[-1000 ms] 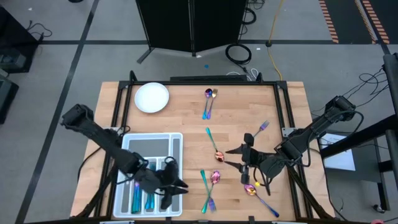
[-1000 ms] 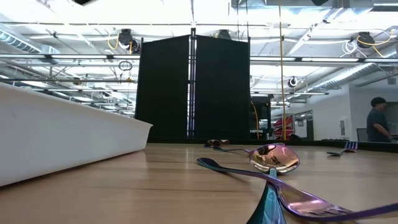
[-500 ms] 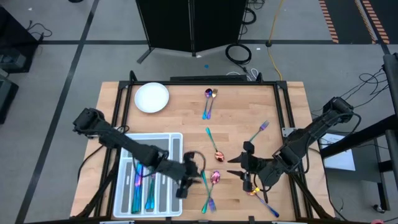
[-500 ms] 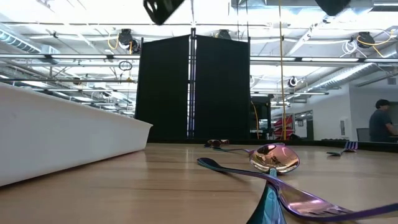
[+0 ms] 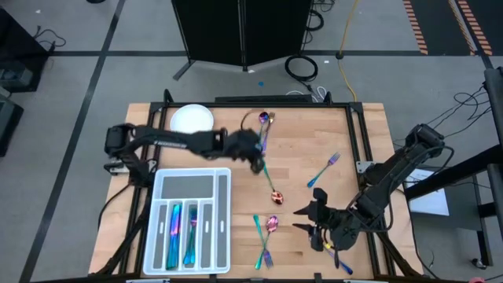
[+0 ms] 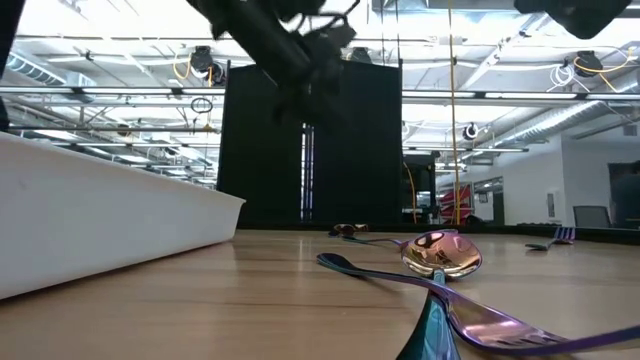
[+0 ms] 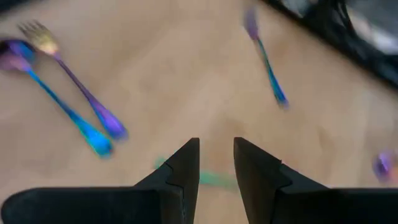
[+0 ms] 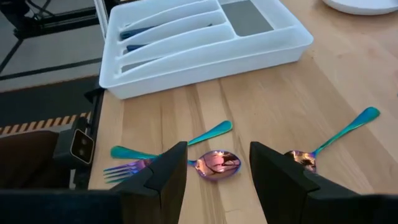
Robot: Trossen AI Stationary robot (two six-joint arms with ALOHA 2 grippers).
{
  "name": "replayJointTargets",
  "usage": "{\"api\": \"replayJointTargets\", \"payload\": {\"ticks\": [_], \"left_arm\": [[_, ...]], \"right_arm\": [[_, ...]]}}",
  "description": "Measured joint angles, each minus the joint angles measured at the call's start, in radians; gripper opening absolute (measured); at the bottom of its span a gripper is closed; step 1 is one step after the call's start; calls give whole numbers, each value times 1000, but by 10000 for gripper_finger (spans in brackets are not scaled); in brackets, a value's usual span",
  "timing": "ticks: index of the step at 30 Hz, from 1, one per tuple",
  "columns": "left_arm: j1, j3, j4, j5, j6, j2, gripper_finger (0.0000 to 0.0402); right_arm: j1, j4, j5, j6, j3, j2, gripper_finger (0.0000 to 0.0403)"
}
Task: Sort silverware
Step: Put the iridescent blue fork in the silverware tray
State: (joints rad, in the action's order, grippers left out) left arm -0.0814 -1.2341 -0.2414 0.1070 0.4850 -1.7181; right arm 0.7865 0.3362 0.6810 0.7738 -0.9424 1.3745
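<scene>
My wooden bench [image 5: 236, 161] fills the high view, and only from up there can I see both my arms at once: the left stretched across to the far middle, its left hand [image 5: 255, 159] hanging above a teal-handled spoon [image 5: 269, 182], the right folded low at the near right corner, its right hand [image 5: 312, 221] above the bench near the front edge. The white tray [image 5: 187, 220] sits at the near left; two of its long slots hold silverware, with blue and teal handles showing, while the wide far compartment looks bare. My right wrist view confirms the dark handles in those slots, and the low view offers only the tray's blank side wall. The white plate [image 5: 192, 123] lies at the far left corner with nothing on it. My left wrist view shows what the overhead cannot: my left hand's fingers [image 7: 185, 168] stand a narrow gap apart, gripping nothing. My right hand's fingers [image 8: 171, 171] are partly open, also bare, over a spoon [image 8: 217, 163] crossed with a fork [image 8: 127, 168]. Loose silverware lies scattered: a pair [image 5: 264, 126] at the far edge, a fork [image 5: 324, 168] towards the right.
</scene>
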Motion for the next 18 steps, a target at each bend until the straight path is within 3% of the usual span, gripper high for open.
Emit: {"api": "replayJointTargets", "payload": {"ticks": [8,18], "left_arm": [[-198,-135,58,-9,7,-202,99],[-260,-416,-71,-12,7,-484,99]], "right_arm": [[1,17,0,-2,0,5,162],[2,60,-10,26,0,5,162]]}}
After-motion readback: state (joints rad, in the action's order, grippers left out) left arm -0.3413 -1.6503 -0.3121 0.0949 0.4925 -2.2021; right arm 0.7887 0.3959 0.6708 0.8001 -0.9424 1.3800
